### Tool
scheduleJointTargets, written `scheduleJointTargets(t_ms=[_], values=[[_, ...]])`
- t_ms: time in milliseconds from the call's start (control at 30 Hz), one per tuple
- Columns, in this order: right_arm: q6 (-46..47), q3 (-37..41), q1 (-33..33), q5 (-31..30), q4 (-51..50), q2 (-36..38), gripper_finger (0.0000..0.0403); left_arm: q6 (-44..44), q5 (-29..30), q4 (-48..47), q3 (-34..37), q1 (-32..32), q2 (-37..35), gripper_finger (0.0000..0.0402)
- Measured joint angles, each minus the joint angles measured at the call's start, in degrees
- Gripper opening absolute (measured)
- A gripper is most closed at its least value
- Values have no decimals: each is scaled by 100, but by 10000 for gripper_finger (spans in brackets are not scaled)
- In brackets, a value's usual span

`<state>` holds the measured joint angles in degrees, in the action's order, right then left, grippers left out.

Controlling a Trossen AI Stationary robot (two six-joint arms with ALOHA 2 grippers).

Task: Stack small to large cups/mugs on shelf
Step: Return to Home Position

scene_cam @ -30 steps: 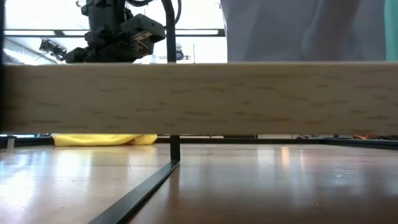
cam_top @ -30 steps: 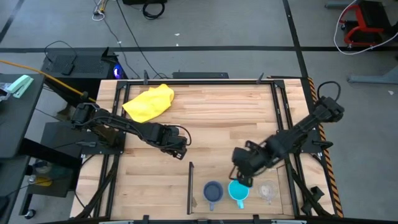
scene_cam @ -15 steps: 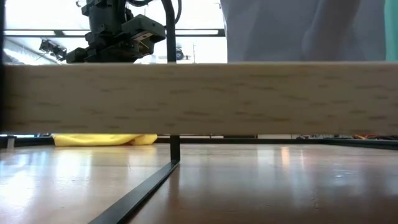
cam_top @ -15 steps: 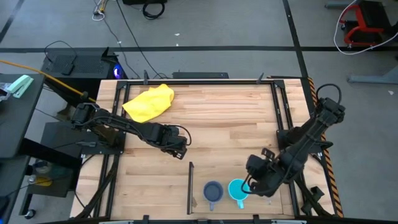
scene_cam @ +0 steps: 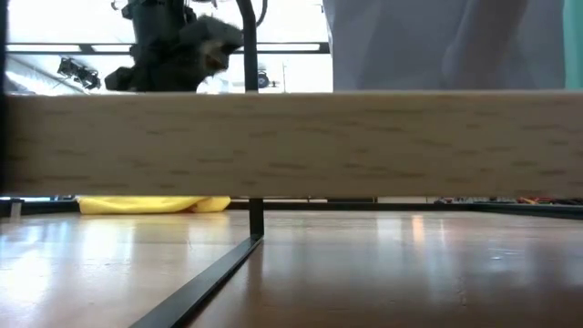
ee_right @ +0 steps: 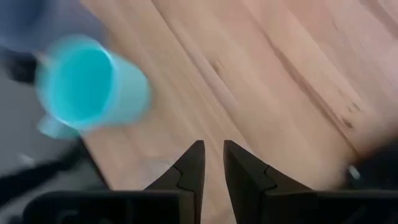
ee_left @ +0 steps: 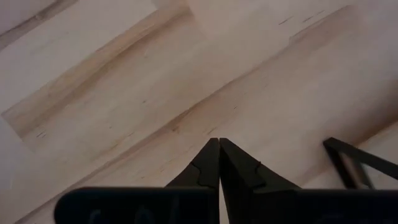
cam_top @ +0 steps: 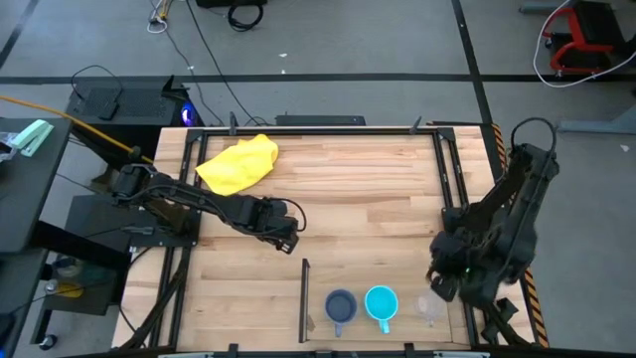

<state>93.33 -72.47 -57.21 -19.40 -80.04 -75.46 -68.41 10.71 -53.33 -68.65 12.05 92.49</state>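
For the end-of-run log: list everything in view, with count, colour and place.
clear cup: one, see-through, on the shelf, right end of the row
cyan mug: one, bright cyan, shelf, middle of the row
grey-blue mug: one, grey-blue, shelf, left end
divider bar: one, black, shelf's left edge
cloth: one, yellow, table's upper left in the high view
table: one, light wood, black frame
left gripper: dark, shut, empty, mid-table
right gripper: dark, slightly open, empty, table's right edge

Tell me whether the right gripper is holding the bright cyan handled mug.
No, the right gripper has nothing between its fingers, and the bright cyan handled mug stands clear of it.
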Motion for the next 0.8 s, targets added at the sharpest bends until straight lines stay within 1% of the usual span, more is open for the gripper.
scheduleJointTargets(t_ms=[67, 133, 200, 267, 367, 433, 500, 567, 667, 800], values=[[46, 0, -48, -426, 116, 336, 66, 9, 14, -3, -79, 0, -116, 10], [-249, 0, -36, -910, 471, 694, 66, 18, 126, 4, -197, 0, -287, 10], [-1007, 0, 41, -1338, 1146, 1072, 66, 76, 438, 31, -393, 6, -489, 13], [-2011, 0, 179, -1580, 1997, 1422, 64, 314, 895, 144, -609, 15, -760, 20], [-3637, 0, 360, -1676, 3410, 1864, 55, 945, 1570, 638, -885, 115, -1179, 29], [-4560, 0, 385, -1661, 4318, 2088, 47, 1423, 1929, 1199, -976, 212, -1443, 34], [-5290, 0, 344, -1593, 5086, 2250, 36, 1866, 2222, 1814, -983, 345, -1700, 36], [-5887, -2, 232, -1521, 5676, 2363, 26, 2211, 2375, 2384, -985, 470, -1924, 35], [-6229, -2, 60, -1480, 6113, 2487, 15, 2406, 2403, 2909, -985, 665, -2174, 30], [-6022, -2, 13, -1462, 6118, 2569, 10, 2381, 2401, 3145, -985, 983, -2393, 23]])
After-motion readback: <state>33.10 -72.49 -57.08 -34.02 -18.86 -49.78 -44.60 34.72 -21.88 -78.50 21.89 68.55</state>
